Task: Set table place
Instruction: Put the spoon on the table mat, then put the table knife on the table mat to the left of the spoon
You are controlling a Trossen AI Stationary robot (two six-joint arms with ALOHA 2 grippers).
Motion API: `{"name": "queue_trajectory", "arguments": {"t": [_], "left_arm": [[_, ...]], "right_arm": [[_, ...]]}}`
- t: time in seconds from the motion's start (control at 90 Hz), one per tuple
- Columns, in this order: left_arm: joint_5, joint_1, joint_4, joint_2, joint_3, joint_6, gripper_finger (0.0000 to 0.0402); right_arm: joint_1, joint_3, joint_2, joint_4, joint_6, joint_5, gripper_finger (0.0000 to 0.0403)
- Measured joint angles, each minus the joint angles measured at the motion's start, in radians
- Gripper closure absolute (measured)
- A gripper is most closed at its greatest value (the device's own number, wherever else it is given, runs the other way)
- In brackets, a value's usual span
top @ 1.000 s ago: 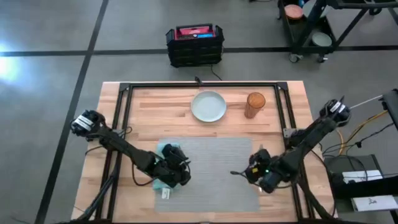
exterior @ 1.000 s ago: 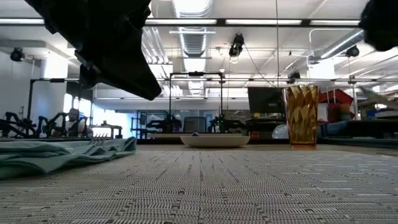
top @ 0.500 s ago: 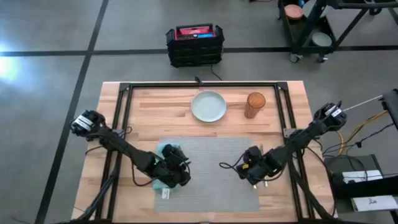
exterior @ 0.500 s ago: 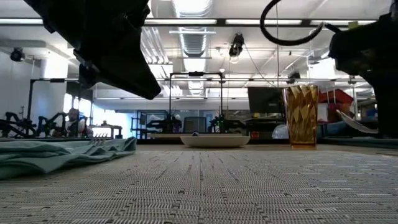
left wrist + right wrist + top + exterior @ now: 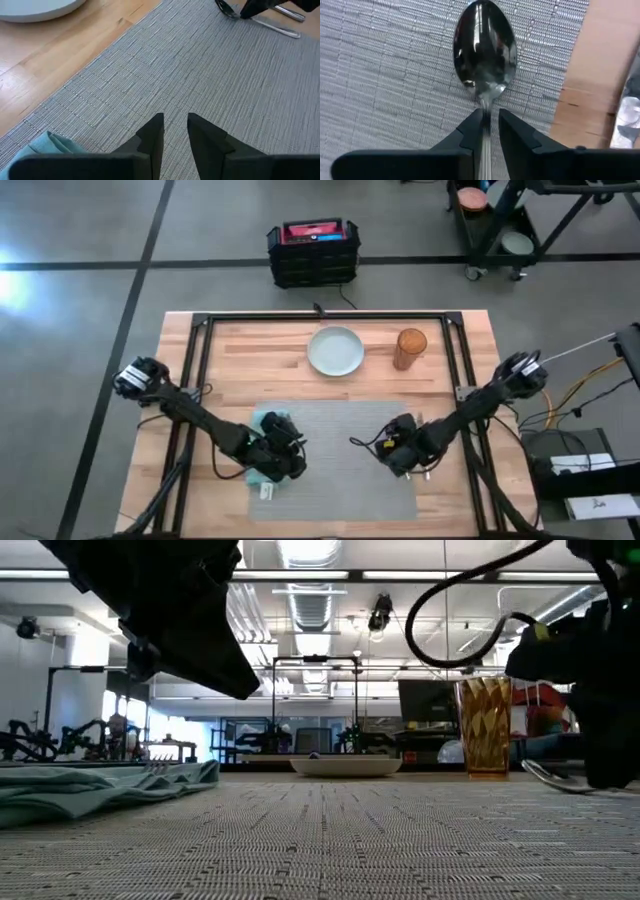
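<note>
Placemat (image 5: 340, 445), grey woven, near table (image 5: 250, 355) front edge. Right gripper (image 5: 489, 131) at its right edge, jaws slightly parted around spoon (image 5: 484, 55) handle. Left gripper (image 5: 175, 131) narrowly parted, empty, over bare placemat.

2 dark arms (image 5: 200, 418), black looping cables, wedge-shaped fingers (image 5: 150, 137).

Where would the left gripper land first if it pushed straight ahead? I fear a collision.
The left gripper points down at bare placemat, so it would likely meet that first. The spoon and right gripper lie farther along; depth is uncertain.
</note>
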Motion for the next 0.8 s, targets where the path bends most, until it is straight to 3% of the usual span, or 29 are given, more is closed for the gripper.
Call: {"name": "queue_trajectory", "arguments": {"t": [0.567, 0.8], "left_arm": [[-0.001, 0.000, 0.011, 0.000, 0.000, 0.005, 0.0328], [0.000, -0.002, 0.016, 0.000, 0.000, 0.005, 0.0328]], "right_arm": [[-0.010, 0.009, -0.087, -0.076, -0.177, -0.045, 0.0292], [0.020, 0.021, -0.134, -0.287, -0.201, -0.217, 0.0296]]}}
